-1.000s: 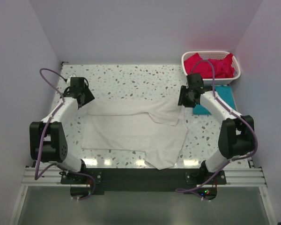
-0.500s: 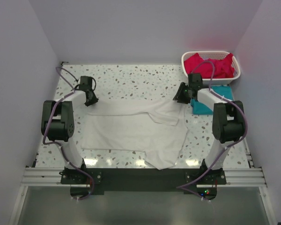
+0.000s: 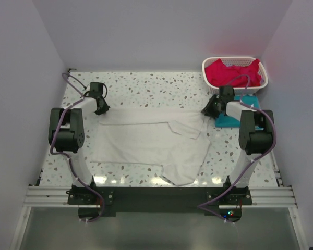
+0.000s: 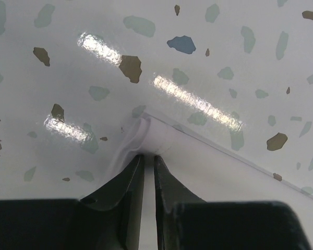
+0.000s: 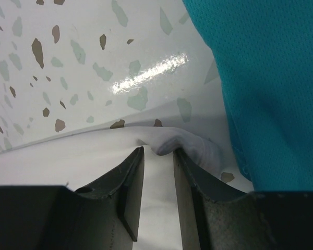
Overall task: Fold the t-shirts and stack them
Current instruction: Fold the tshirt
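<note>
Speckled terrazzo covers the worktop [image 3: 146,86], and the white t-shirt [image 3: 146,143] lies spread across its middle. The shirt's far edge is drawn into a nearly straight line between the 2 arms. We read that line as the reason for both reaches: with each far corner pinned and pulled outward, the cloth will lie flat enough to fold cleanly.

The left gripper [image 4: 148,156] sits low at the far-left corner. Its fingers are almost together, with a thin pinch of white fabric caught at their tips and the rest of the shirt trailing back under the wrist. The right gripper [image 5: 157,152] is at the far-right corner, its fingers still partly open, with a small bunched roll of cloth puckered just ahead of its fingers.

One sleeve lies flopped over the shirt's body near the right side, so the spread is not yet tidy.

The teal t-shirt [image 5: 271,78] lies already folded just beside the right gripper on its outer side, close against the bunched white corner. We judge it to be the start of the stack. Beyond it, in the far-right corner, the basket [image 3: 262,78] holds the red-pink t-shirts [image 3: 230,73], well apart from the left arm but close to the right.
</note>
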Available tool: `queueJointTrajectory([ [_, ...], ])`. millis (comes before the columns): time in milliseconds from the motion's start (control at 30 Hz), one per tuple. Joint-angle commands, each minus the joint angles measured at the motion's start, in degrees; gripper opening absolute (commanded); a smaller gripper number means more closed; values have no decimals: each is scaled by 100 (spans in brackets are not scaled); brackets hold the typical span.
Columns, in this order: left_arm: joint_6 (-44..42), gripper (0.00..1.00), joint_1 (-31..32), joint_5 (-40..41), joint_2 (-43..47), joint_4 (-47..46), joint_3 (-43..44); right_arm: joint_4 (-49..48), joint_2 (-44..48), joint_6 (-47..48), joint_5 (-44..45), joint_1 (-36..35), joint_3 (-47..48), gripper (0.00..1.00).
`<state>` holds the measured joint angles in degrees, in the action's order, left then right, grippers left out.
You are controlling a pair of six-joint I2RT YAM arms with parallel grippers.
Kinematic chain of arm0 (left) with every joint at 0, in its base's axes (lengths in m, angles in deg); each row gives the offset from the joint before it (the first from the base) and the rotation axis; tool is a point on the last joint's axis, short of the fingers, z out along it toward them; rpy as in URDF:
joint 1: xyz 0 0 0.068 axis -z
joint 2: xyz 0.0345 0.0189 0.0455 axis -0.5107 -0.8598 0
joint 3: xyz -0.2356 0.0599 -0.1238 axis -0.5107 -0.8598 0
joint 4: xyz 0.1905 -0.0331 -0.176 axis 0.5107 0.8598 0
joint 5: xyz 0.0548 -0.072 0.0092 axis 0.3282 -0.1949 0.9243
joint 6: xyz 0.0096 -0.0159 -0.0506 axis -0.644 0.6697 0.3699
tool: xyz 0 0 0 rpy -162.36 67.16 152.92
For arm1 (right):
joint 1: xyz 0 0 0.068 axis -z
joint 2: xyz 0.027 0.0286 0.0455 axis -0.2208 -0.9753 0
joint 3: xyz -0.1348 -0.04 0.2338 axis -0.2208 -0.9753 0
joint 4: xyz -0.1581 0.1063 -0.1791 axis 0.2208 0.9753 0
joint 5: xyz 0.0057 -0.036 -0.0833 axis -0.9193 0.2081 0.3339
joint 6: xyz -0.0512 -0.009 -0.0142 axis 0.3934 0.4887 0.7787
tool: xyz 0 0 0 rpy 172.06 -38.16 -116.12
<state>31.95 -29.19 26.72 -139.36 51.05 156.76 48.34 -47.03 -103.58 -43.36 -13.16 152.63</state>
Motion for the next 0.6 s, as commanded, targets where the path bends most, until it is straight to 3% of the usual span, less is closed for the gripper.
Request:
queueJointTrajectory([
  [0,105,20,-108,50,-278,236,-82,140,52,298,432,23,82,34],
  [133,87,26,-108,-29,-199,174,-126,245,395,439,2,32,223,42],
  [300,96,30,-90,-65,-111,130,-170,395,650,545,-219,-117,267,42],
  [367,104,31,-99,-74,-102,139,-170,404,598,527,-263,-222,249,40],
  [467,113,31,-99,-82,-93,157,-153,404,405,571,-281,-355,258,25],
  [567,122,32,-99,-74,-137,183,-91,351,89,510,-298,-408,337,24],
])
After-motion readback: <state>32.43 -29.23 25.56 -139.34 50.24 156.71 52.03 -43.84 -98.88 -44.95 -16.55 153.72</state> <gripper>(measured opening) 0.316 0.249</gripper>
